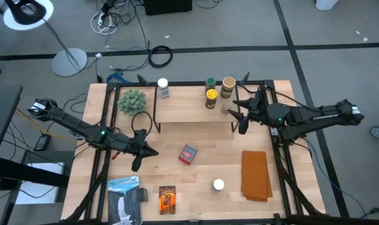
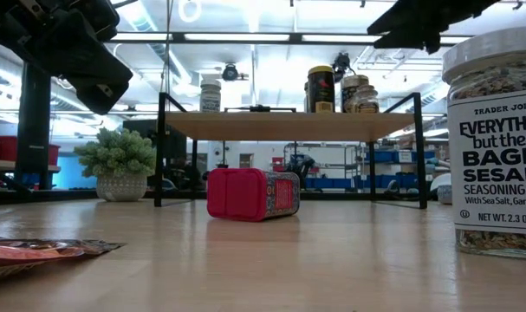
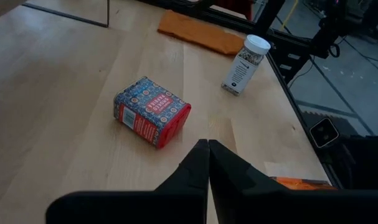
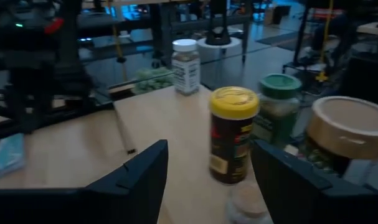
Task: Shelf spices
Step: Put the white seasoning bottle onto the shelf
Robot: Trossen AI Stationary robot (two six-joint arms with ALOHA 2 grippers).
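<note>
Over the shelf (image 1: 189, 106) the right gripper (image 1: 241, 119) spreads its fingers; left gripper (image 1: 137, 164) fingers pressed together.

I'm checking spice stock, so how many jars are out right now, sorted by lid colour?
White-lid jars: 2
Green-lid jar: 1
Yellow-lid jar: 1
Tan-lid jar: 1
Small jar, lid colour unclear: 1
Total: 6
</note>
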